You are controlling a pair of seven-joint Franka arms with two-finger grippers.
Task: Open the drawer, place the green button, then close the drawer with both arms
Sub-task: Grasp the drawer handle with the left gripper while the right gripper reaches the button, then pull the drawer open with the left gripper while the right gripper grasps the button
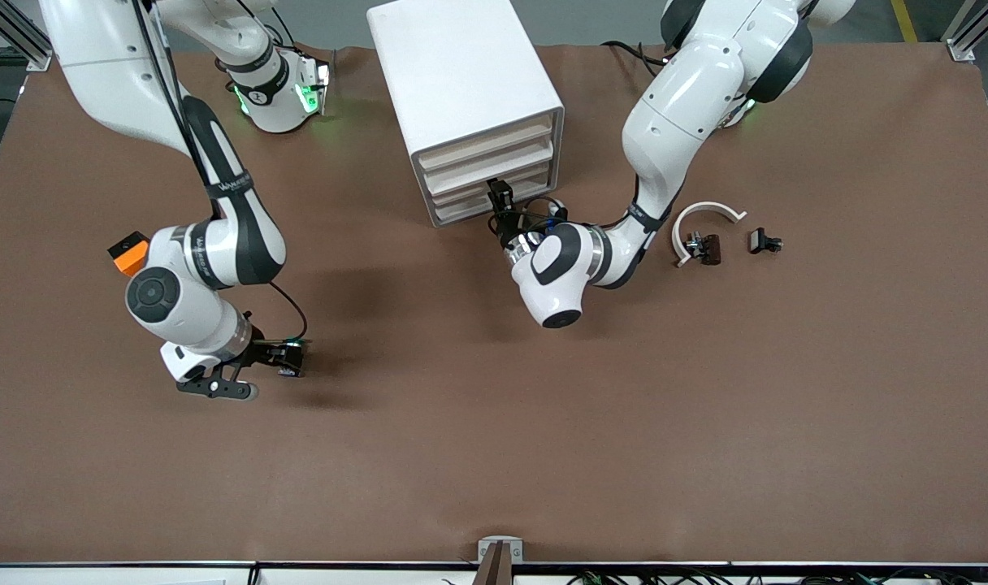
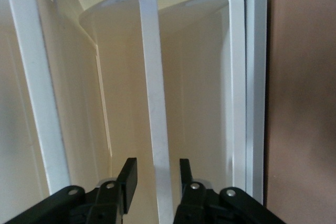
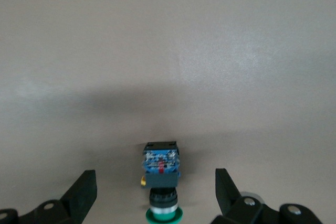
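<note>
Drawer [image 2: 157, 77]: second lowest in cabinet [image 1: 461, 73] by bench's robot-side edge, shut; left gripper [image 2: 156, 179] spread astride its front lip to pull. Right gripper [image 3: 156, 190] spread around button [image 3: 160, 169] on table [image 1: 494, 455]

brown table [image 1: 494, 455], white cabinet [image 1: 461, 73] standing between the arm bases, orange block [image 1: 128, 253] toward the right arm's end, button [image 3: 160, 174] near it, white curved piece [image 1: 705, 213] and two dark clips [image 1: 705, 248] toward the left arm's end
</note>
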